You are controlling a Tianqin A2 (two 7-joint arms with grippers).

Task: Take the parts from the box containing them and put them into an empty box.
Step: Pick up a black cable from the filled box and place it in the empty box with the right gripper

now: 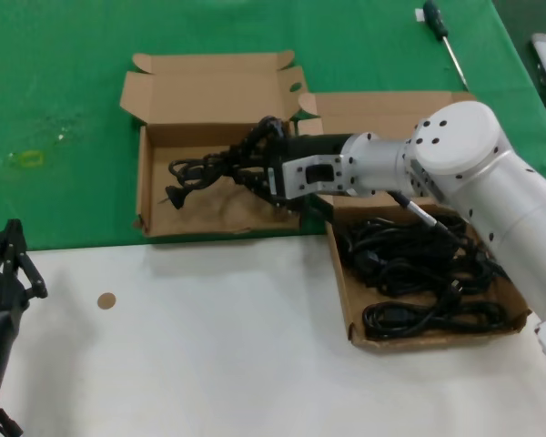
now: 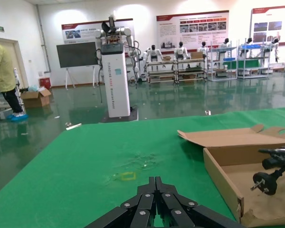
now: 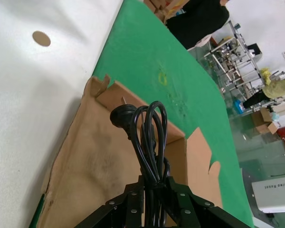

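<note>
Cardboard, left box (image 1: 209,218): on green cloth (image 1: 64,109), mid-table toward far edge, lid panel open at back; round hole in corner flap (image 1: 296,87).
R gripper (image 1: 255,168): reaches across over left box interior, fingers pinched on coiled black cable bundle (image 1: 209,171). Wrist view: cable (image 3: 149,137) loops run out from between fingers, plug (image 3: 122,115) at far end, box floor below.
Held cable: above box floor, plug (image 1: 173,195) hangs near box's left wall; contact w/ floor can't tell.
Right box (image 1: 355,319): just beside left box, toward right edge, straddles green cloth and white surface (image 1: 209,346); more black cables (image 1: 419,273) piled inside.
L gripper (image 1: 9,264): parked at left edge, about midway front to back, over white surface, fingers pressed together (image 2: 154,199).
Misc: screwdriver (image 1: 441,36) at far-right on cloth; small brown disc (image 1: 106,299) on white surface.
</note>
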